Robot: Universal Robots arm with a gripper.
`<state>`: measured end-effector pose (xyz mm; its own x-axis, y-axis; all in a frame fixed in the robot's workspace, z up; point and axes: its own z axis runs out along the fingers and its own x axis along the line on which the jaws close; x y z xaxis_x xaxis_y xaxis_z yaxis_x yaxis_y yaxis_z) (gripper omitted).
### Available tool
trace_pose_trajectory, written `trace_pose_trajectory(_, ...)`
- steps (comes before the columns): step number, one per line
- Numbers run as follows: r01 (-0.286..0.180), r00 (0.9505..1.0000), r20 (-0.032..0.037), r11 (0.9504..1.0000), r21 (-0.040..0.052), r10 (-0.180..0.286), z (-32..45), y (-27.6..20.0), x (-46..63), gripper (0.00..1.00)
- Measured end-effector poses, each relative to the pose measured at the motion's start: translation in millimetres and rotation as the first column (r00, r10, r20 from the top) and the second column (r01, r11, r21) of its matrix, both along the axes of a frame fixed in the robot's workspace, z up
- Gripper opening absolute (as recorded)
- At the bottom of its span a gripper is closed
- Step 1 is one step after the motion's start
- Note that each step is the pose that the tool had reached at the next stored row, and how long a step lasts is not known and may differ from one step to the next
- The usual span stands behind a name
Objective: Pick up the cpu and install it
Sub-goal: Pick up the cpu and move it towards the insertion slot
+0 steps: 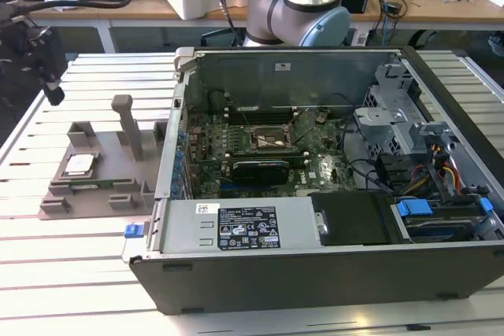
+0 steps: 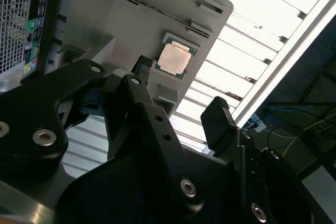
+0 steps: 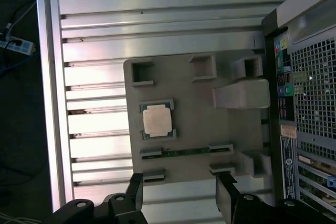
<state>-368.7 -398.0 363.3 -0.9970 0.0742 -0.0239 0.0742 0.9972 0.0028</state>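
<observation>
Cpu (image 3: 157, 120): lying flat on grey fixture plate (image 3: 202, 124), beside computer case (image 3: 310, 77).
Gripper (image 3: 181, 200): hovering above, jaws spread, empty.

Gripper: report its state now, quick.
Gripper: open, holding nothing, hovering over the fixture plate where the cpu sits.
</observation>
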Motion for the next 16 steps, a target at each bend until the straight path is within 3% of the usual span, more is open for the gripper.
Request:
trace_pose_trajectory(3, 0.000, 1.0000, -0.0006, 1.0000, -0.0002, 0.000, -5.7, 0.0, 4.9, 0.66)
trace_pose_trajectory(7, -0.002, 1.0000, -0.0010, 1.0000, -0.0002, 0.002, -19.9, 0.2, 6.0, 0.66)
trace_pose_trajectory(11, -0.080, 0.9968, -0.0013, 0.9968, -0.0010, 0.080, -24.3, 1.1, 5.9, 0.66)
trace_pose_trajectory(16, -0.082, 0.9967, -0.0011, 0.9967, -0.0009, 0.082, -31.1, 1.7, 6.0, 0.66)
